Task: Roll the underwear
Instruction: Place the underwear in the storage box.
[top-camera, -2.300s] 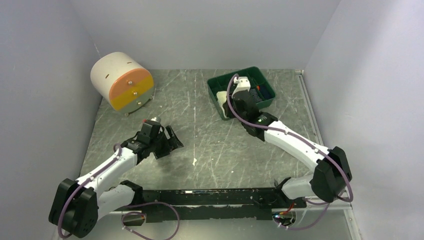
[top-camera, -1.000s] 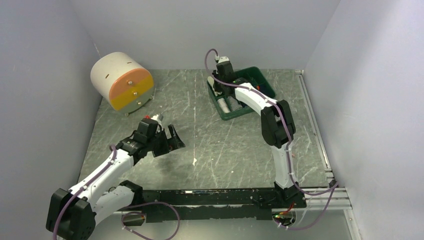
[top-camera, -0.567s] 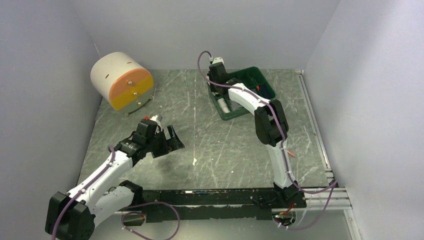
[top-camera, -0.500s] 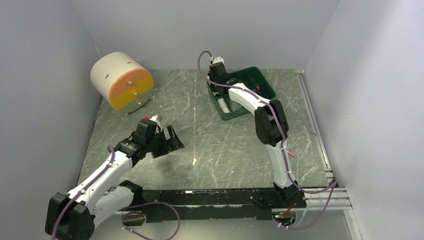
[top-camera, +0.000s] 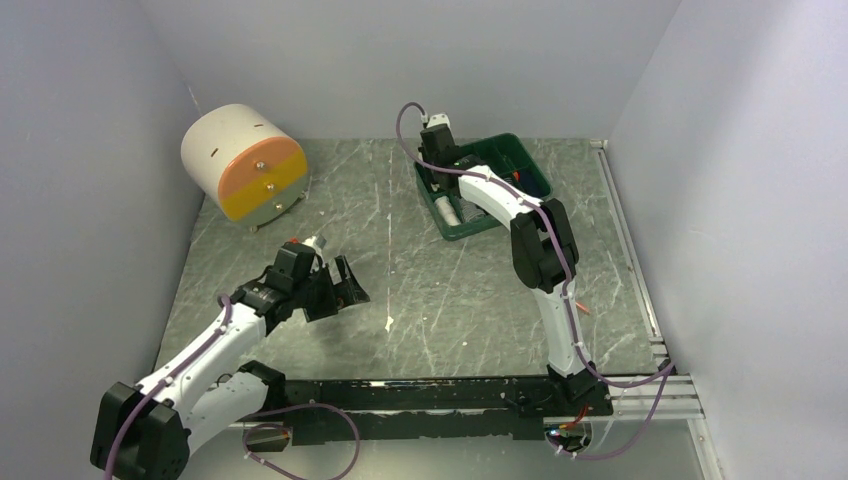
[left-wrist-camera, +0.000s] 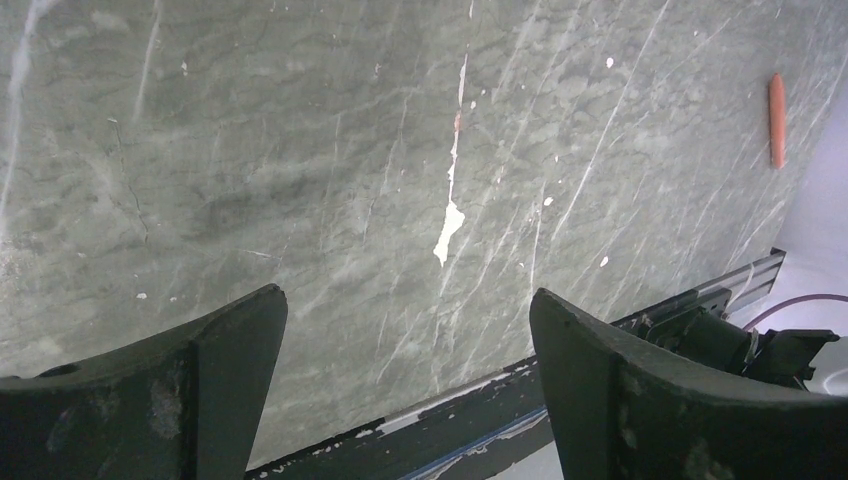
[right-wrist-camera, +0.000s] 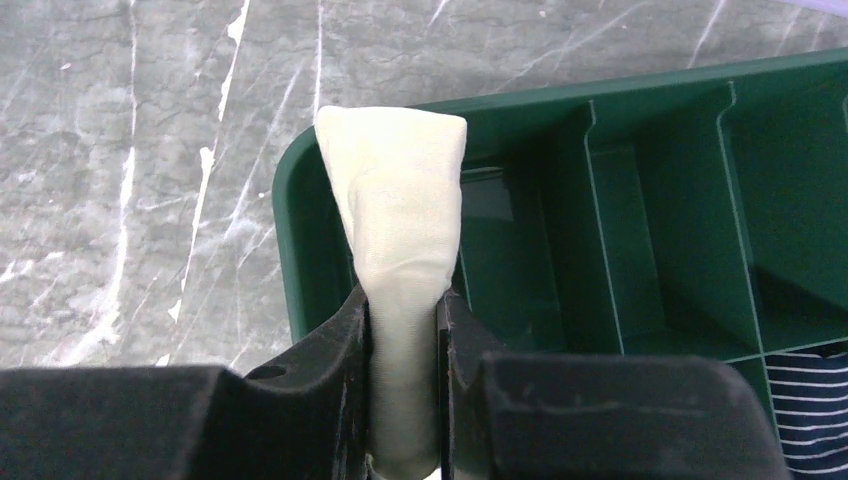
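"The underwear (right-wrist-camera: 400, 200), the cream piece: where is it?"
"Clamped in the right gripper (right-wrist-camera: 403, 305), over the green tray's (right-wrist-camera: 650, 95) left edge, at the far side."
"The left gripper (left-wrist-camera: 405, 340)?"
"Spread wide, empty, near left."
"What might go wrong?"
"The roll is pinched across its whole width, but the soft cloth could slip and drop into the tray."

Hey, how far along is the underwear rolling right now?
Done: the cream-white underwear looks rolled into a tight bundle. In hand: the right gripper pinches it above a corner compartment of the green tray. Remaining: setting it down and letting go; the left gripper is open and empty over the table.
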